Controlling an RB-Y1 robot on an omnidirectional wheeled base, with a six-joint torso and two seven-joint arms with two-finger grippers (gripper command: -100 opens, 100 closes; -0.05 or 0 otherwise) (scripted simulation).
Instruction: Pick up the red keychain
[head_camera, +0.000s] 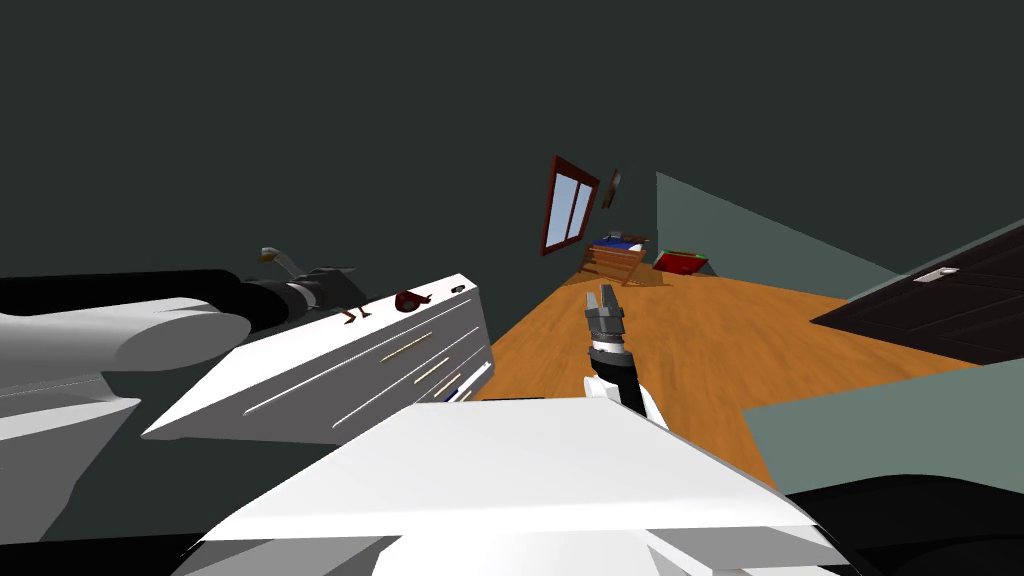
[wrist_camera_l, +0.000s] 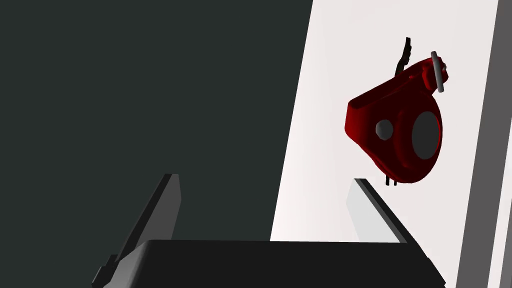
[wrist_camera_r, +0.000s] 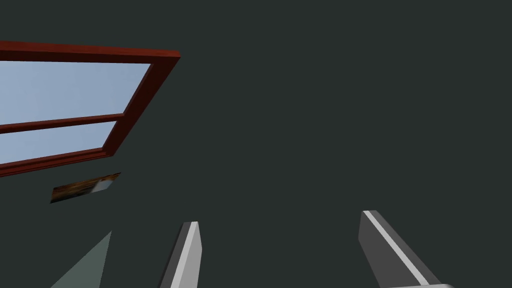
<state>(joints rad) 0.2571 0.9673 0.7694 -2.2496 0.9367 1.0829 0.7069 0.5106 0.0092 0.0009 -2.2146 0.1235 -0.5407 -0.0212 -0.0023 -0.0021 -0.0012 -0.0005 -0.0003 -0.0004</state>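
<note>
The red keychain (head_camera: 407, 300) lies on top of a white dresser (head_camera: 300, 375), near its far end. In the left wrist view the keychain (wrist_camera_l: 400, 130) is a rounded red body with a grey disc and a small ring, resting on the dresser's white top (wrist_camera_l: 320, 150). My left gripper (wrist_camera_l: 265, 200) is open and empty. The keychain sits just beyond one fingertip (wrist_camera_l: 367, 202), off to that side and not between the fingers. In the head view the left gripper (head_camera: 354, 315) hovers over the dresser top, short of the keychain. My right gripper (head_camera: 606, 300) hangs open over the floor, and its wrist view (wrist_camera_r: 282, 240) shows the dark wall and a window.
The dresser's drawer fronts with thin handles (head_camera: 405, 348) face me. A small brown and grey object (head_camera: 272, 256) stands behind my left arm. A wooden floor (head_camera: 700, 340) stretches to a window (head_camera: 568, 205), a wooden shelf (head_camera: 612, 260) and a red item (head_camera: 680, 263). A dark door (head_camera: 940, 300) is on the right.
</note>
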